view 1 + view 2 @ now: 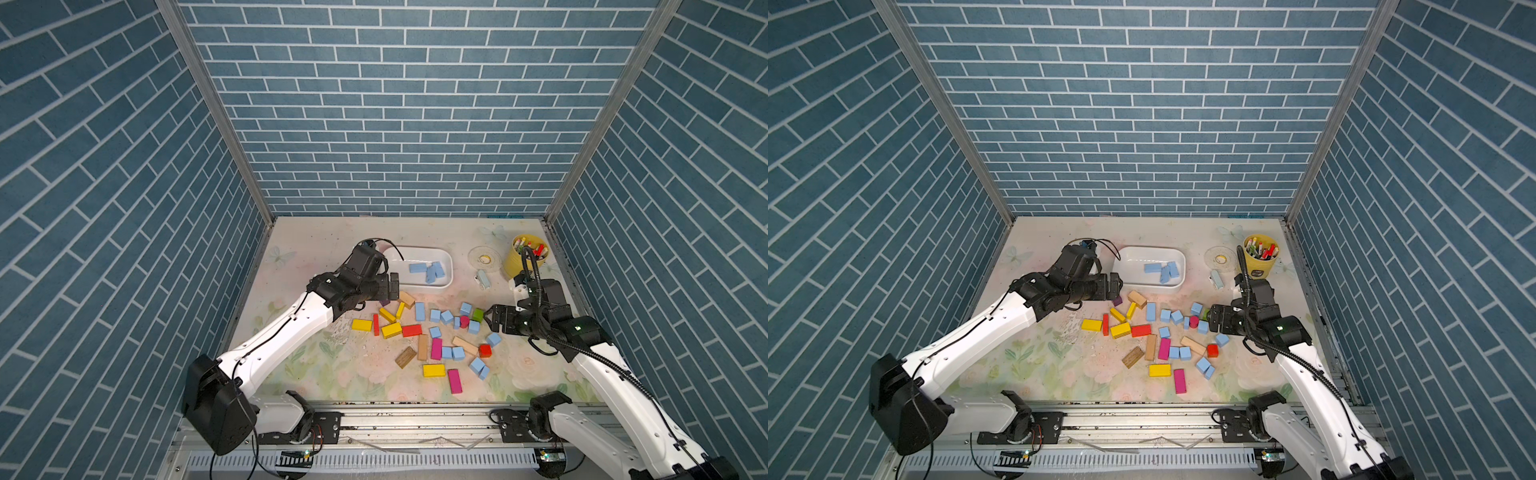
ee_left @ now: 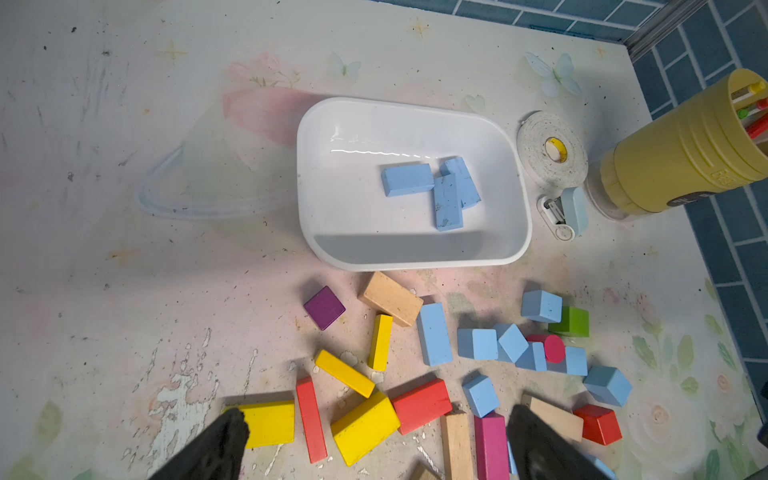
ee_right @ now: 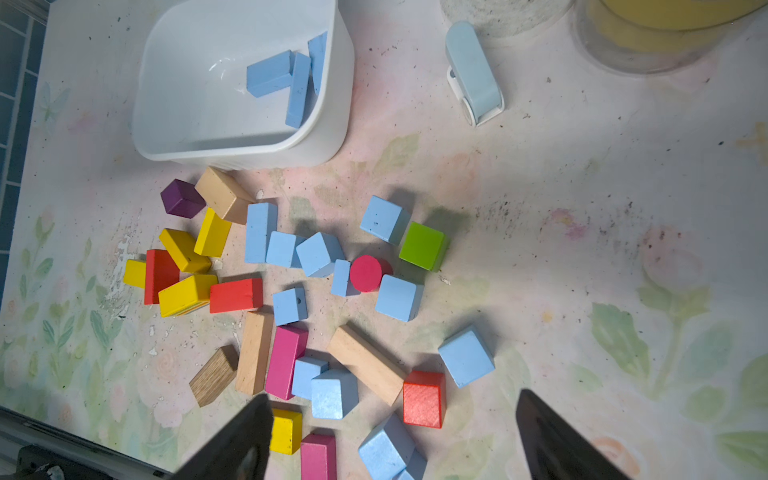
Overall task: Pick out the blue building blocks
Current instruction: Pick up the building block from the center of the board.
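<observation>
Blue blocks (image 2: 407,179): three lie in the white tub (image 2: 353,166), bunched toward its right end, two of them overlapping. I count these as the done share.

The rest are loose on the worktop (image 1: 316,374), in the mixed scatter just near of the tub. I make it about a dozen from the right wrist view, but some are partly hidden, so the count is rough.
- A long blue brick (image 3: 261,232) lies at the left of the blue cluster, against a bare-wood block (image 3: 224,195).
- Several cubes crowd round a red cylinder (image 3: 368,273).
- A lone blue cube (image 3: 466,356) sits at the right edge.
- A few more lie on the near side beside the pink bars (image 3: 284,361).

Yellow, red, purple, green and wood pieces are mixed in and are not mine to move.

Judgement: early, roughly a fifth sorted. The bulk of the picking is ahead.

Left pincer (image 1: 394,286): jaws wide, nothing between them, hovering at the tub's near left corner, just by the purple cube (image 2: 324,307).

Right pincer (image 1: 492,318): jaws wide too and empty, at the right edge of the scatter, just beside the green cube (image 1: 478,314) and the nearest blue ones. Neither pincer touches a block that I can see.

Further out, far right: tape roll (image 1: 483,257), pale blue gadget (image 1: 483,280), yellow pen cup (image 1: 525,259). The gadget's colour is close to the blocks', so I must not take it for one.
</observation>
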`<state>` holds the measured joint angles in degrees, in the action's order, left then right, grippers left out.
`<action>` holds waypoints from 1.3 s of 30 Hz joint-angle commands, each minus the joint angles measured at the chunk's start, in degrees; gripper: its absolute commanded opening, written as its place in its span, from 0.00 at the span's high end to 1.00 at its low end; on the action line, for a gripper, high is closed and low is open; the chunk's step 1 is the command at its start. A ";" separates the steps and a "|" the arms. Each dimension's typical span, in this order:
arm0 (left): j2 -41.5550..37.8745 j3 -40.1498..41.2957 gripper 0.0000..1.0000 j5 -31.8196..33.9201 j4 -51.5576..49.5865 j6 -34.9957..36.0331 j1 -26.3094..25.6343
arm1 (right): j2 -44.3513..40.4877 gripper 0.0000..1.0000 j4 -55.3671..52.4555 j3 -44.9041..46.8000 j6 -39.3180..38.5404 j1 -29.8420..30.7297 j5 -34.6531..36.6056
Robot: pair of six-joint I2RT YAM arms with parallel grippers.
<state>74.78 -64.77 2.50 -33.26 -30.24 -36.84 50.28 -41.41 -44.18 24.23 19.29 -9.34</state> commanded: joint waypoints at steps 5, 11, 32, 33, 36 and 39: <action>-6.84 7.26 0.01 -0.47 -0.70 0.44 -0.87 | 4.09 0.10 2.71 1.40 3.35 1.58 0.07; -8.26 10.92 0.01 -3.35 3.94 1.03 -1.28 | 6.08 0.10 1.27 -0.51 4.78 7.26 6.49; 1.64 9.81 0.01 -5.49 11.54 4.94 -6.16 | 16.06 0.24 0.03 -1.45 6.30 10.89 15.86; 1.51 9.92 0.01 -5.37 11.70 5.10 -6.14 | 17.31 0.25 0.58 -1.88 6.68 11.10 16.42; 1.43 10.10 0.01 -5.23 11.81 5.44 -6.21 | 20.82 0.28 2.00 -3.01 7.79 12.03 17.17; 1.26 10.49 0.01 -5.23 12.24 5.87 -6.16 | 23.57 0.29 2.80 -4.59 8.42 13.25 17.49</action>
<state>76.36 -54.04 -2.98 -21.76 -25.65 -42.68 72.34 -40.14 -46.35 29.39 31.48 6.28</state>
